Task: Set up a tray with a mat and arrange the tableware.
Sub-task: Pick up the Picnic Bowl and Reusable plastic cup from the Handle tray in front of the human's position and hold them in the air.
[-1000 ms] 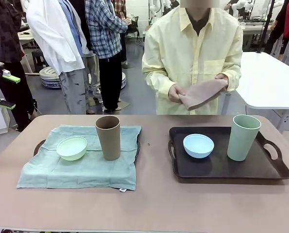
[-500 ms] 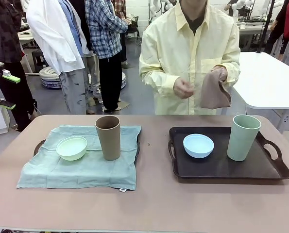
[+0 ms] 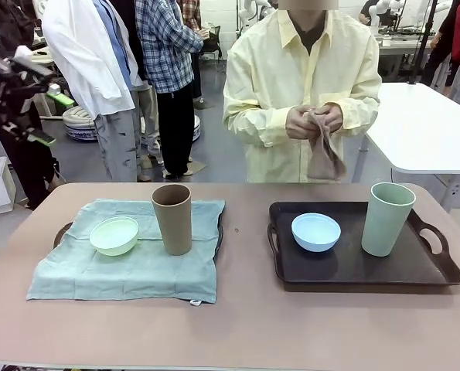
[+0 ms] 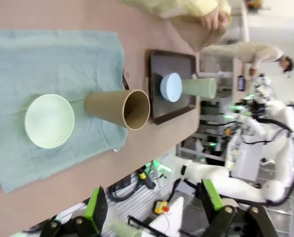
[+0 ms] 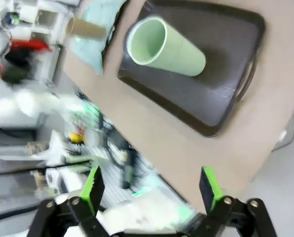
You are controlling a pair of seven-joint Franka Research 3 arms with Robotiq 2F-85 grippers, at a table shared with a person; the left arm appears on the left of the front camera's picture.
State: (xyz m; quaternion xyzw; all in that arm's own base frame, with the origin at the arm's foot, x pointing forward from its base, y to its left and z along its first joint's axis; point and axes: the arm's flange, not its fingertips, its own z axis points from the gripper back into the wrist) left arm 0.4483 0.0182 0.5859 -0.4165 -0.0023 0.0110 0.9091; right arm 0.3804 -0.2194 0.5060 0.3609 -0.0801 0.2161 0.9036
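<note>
Left tool (image 4: 154, 197) spread, right tool (image 5: 150, 182) spread, person's hands (image 3: 313, 121) clutching cloth (image 3: 322, 158) beyond dark tray (image 3: 438, 267)

Work table (image 3: 245, 325): tan-pink top, rounded corners, fills the fg. Floor (image 3: 222, 158) behind it grey, smooth. White table (image 3: 427, 127) far right, white base under it. Back left: several people standing, one in white coat (image 3: 83, 54), one in plaid shirt (image 3: 164, 42). Round white-blue object (image 3: 79, 124) on floor nr them. Back wall (image 3: 222, 11) white. Light even, indoor.
</note>
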